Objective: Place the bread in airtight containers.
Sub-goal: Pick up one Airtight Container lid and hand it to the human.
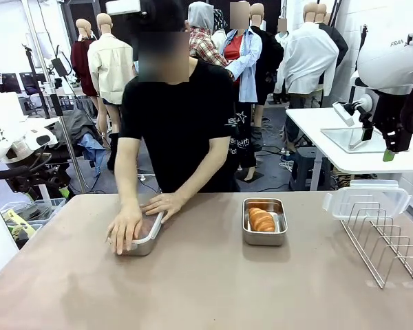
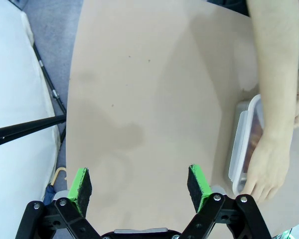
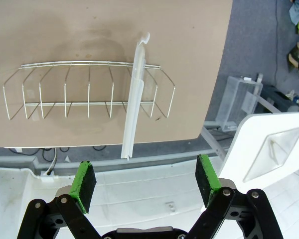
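Two tins on the worktop, one under the person's hands

Two steel tins sit on the tan worktop [image 1: 206, 282]. Near the middle, the open tin [image 1: 265, 221] holds a golden croissant [image 1: 261, 219]. To its left, the second tin [image 1: 143, 237] carries a clear lid [image 2: 237, 144], and both of the person's hands [image 1: 127, 227] press flat on it; something reddish-brown shows through the plastic, but it is too hidden to name. At the right edge a wire rack [image 1: 385, 240] stands with another clear lid [image 1: 366, 201] propped upright in its slots. The left pincer [image 2: 139, 181] hangs above bare worktop with its green pads wide apart, holding nothing. The right pincer [image 3: 145, 178] is likewise spread and empty, raised off the worktop's edge beyond the rack.
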Controlling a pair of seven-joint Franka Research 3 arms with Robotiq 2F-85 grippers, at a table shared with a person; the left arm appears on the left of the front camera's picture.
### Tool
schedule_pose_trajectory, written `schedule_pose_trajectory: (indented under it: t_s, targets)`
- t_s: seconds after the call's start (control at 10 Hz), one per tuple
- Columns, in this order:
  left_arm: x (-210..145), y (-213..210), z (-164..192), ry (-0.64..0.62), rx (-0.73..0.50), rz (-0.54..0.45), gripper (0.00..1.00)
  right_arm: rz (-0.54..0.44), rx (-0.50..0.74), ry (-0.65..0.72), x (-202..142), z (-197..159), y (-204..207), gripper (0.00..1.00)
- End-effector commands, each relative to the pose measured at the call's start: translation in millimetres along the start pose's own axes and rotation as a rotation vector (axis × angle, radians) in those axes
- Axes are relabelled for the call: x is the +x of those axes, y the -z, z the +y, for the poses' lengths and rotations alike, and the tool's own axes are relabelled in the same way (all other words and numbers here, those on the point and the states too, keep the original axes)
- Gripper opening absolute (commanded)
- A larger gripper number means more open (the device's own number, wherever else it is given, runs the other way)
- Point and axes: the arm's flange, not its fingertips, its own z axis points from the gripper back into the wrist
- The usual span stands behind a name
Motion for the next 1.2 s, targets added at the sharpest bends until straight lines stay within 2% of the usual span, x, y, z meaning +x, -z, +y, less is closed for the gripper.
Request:
schedule_pose_trajectory:
  t_s: [0.0, 1.1]
  targets:
    - [-0.2, -1.5, -0.2, -0.013, 0.023, 0.010, 1.00, 0.013, 0.006, -0.019, -1.4, 1.9, -0.2, 1.00]
    - [-0.2, -1.5, -0.2, -0.013, 0.023, 0.010, 1.00, 0.013, 0.006, -0.019, -1.4, 1.9, -0.2, 1.00]
